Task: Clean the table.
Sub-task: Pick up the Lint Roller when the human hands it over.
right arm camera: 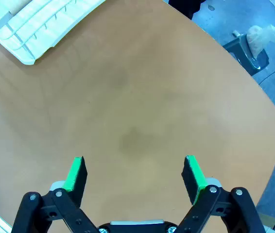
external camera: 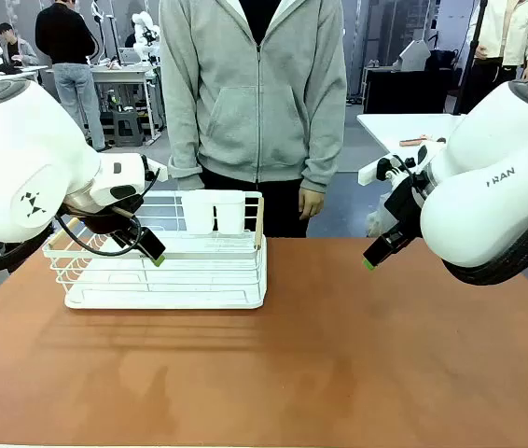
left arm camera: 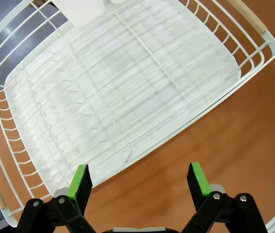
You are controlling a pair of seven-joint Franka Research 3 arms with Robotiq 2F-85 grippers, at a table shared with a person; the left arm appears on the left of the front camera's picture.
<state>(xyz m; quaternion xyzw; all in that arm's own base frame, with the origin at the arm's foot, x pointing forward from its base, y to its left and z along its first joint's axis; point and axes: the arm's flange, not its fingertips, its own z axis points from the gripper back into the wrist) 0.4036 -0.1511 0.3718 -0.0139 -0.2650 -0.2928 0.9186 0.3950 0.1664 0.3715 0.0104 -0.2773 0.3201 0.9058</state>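
Cup [left arm camera: 81, 10] cut off in rack [left arm camera: 128, 97]; left claw [left arm camera: 137, 170], right claw [right arm camera: 134, 161] spread over table [right arm camera: 142, 97]

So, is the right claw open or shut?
Open: the right claw has its green pads wide apart above the table, nothing between them.

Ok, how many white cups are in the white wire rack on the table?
2. The left white cup and the right white cup stand side by side at the far edge of the white wire rack, near the person. None appears hidden.
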